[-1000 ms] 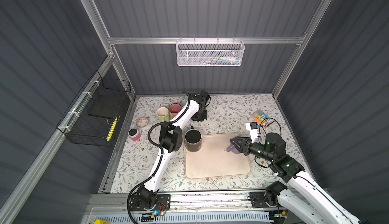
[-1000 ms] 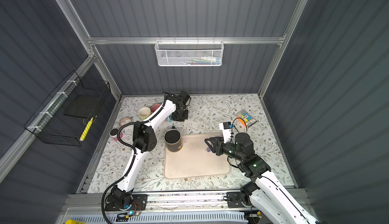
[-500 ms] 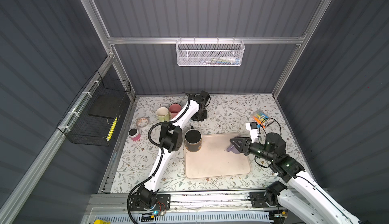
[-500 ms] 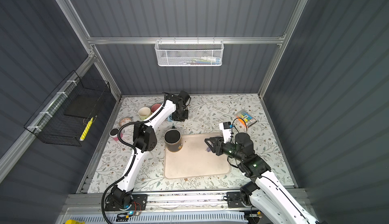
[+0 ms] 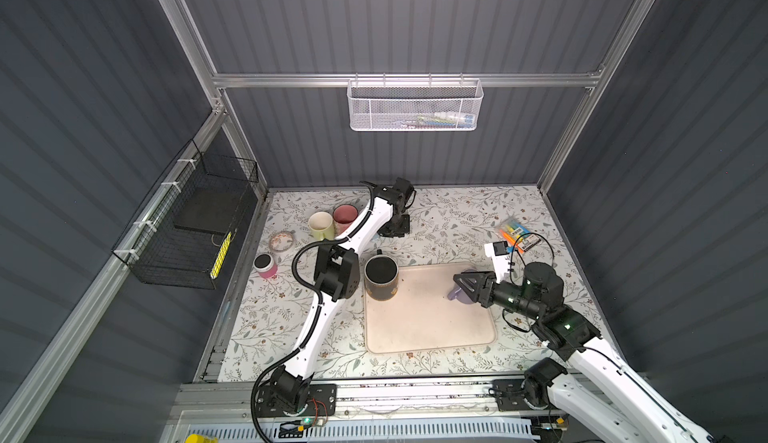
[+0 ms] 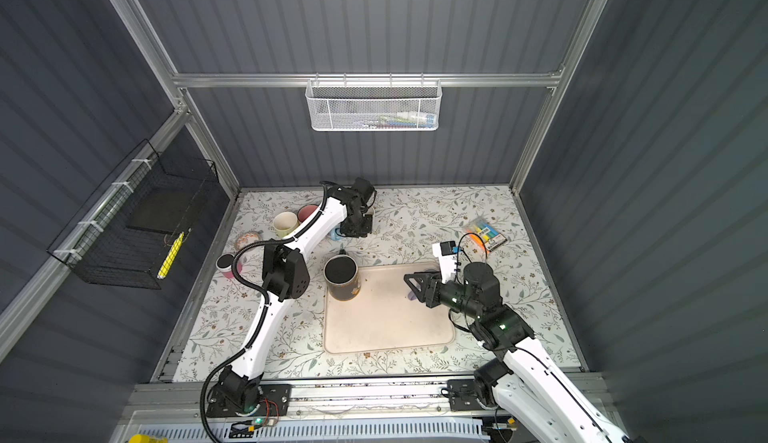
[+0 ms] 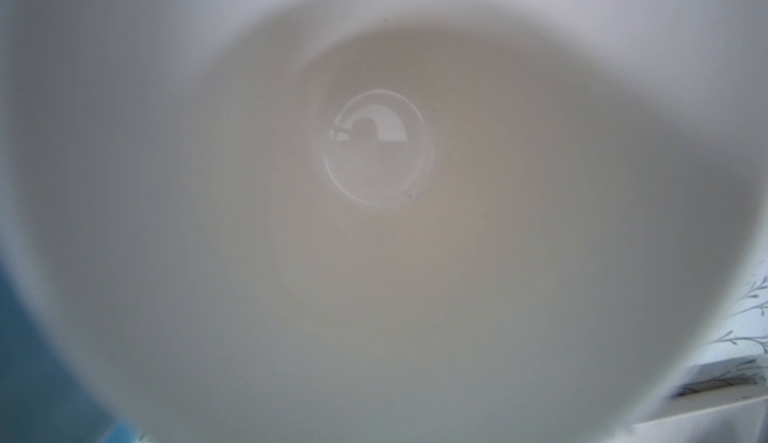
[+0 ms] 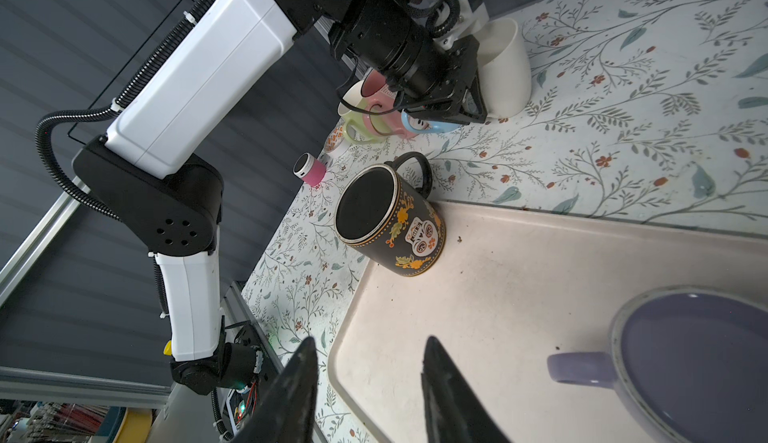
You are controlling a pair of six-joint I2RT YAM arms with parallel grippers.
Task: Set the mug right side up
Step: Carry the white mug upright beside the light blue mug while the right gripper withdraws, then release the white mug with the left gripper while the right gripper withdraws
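The mug (image 8: 505,71) is white and leans at the back of the table, its mouth towards my left gripper (image 8: 469,106). In both top views the left gripper (image 5: 392,229) covers most of it. The left wrist view looks straight into the mug's white inside (image 7: 374,150), and the jaws do not show there. My right gripper (image 8: 370,345) hangs open and empty over the cream tray (image 5: 428,328), beside an upright purple mug (image 8: 698,362).
A black skull-print mug (image 5: 381,276) stands upright on the tray's far left corner. A green mug (image 5: 321,225) and a pink mug (image 5: 345,216) stand at the back left, with a small dish (image 5: 281,240) and a pink cylinder (image 5: 265,265). A marker pack (image 5: 515,233) lies at the right.
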